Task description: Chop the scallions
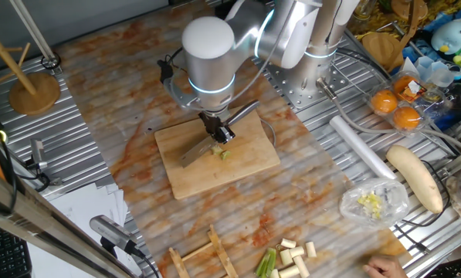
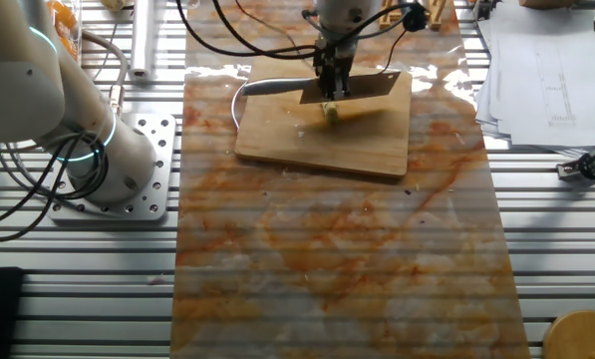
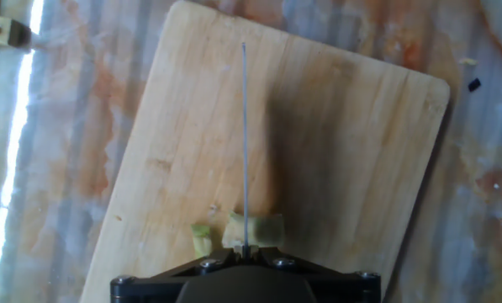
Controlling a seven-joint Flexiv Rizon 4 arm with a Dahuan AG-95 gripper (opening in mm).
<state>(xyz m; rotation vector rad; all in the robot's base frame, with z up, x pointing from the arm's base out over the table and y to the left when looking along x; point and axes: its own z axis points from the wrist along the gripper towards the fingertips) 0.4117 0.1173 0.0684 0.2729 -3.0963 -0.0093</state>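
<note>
1. The hand is positioned over the wooden board, and its fingers are clamped on the knife.
2. The scallion piece is located on the board directly below the hand, under the blade edge.
3. In the hand view, the blade is seen edge-on as a thin line, and the scallion piece is crossed by it near the bottom of the frame.
4. A smaller cut bit is seen just beside the piece, to its left in that view.
5. The piece is short, cylindrical and pale yellow-green.
6. In the other fixed view, the piece is seen below the blade, near the middle of the board.
7. Further stalk sections, white to pale green, are laid on the counter, well apart from the board.
8. Chopped yellow-green bits are held in a clear bag.
</note>
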